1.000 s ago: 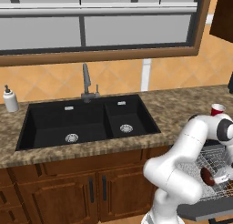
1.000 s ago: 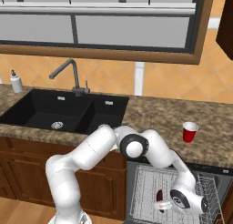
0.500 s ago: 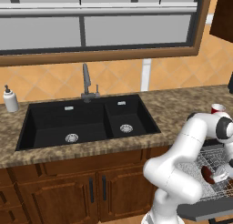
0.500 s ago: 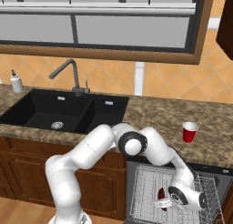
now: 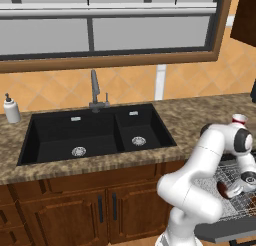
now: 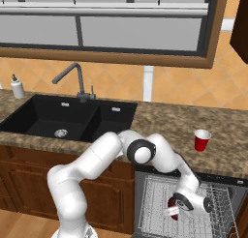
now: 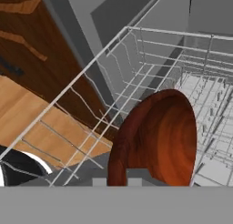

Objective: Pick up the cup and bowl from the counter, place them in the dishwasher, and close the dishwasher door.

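Wire rack (image 7: 136,82) walls crowd the bowl (image 7: 157,139) at lower centre of the hand view; open rack space lies upper right.

counter (image 6: 164,121): brown speckled worktop across the middle of both base views
sink (image 5: 95,135): black double basin, set into it left of centre
cup (image 6: 201,140): red, upright, at right
soap bottle (image 5: 11,109): white, far left edge

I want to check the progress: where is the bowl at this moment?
The bowl is in the pincer, low over the dishwasher's wire rack, seen at lower right in the right base view; the red cup stands on the counter above.
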Controlling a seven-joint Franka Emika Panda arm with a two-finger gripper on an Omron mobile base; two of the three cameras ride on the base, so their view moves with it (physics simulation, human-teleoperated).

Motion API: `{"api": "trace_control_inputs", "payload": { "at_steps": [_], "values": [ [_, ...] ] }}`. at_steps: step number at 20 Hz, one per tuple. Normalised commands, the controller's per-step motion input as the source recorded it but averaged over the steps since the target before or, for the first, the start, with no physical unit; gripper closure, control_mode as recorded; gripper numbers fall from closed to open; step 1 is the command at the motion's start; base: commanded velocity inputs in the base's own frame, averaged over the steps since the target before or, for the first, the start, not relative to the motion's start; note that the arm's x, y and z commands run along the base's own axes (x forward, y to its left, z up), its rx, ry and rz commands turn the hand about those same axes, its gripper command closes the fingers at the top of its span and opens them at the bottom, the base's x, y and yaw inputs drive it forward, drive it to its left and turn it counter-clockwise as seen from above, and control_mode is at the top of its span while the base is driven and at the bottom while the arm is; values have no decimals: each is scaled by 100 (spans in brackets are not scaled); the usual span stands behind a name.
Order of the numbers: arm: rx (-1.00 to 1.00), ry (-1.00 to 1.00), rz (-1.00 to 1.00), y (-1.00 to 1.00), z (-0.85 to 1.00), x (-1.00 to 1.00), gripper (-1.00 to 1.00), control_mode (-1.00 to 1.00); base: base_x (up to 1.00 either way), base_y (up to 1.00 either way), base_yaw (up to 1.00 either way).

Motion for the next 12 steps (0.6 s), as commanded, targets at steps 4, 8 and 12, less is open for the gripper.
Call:
{"api": "trace_control_inputs", "payload": {
  "at_steps": [4,8,12],
  "values": [
    [-7,0,0,0,-58,1,100,-100,0,0,0],
    [-5,0,0,0,-36,0,100,-100,0,0,0],
    [-3,0,0,0,-18,0,100,-100,0,0,0]
  ]
}}
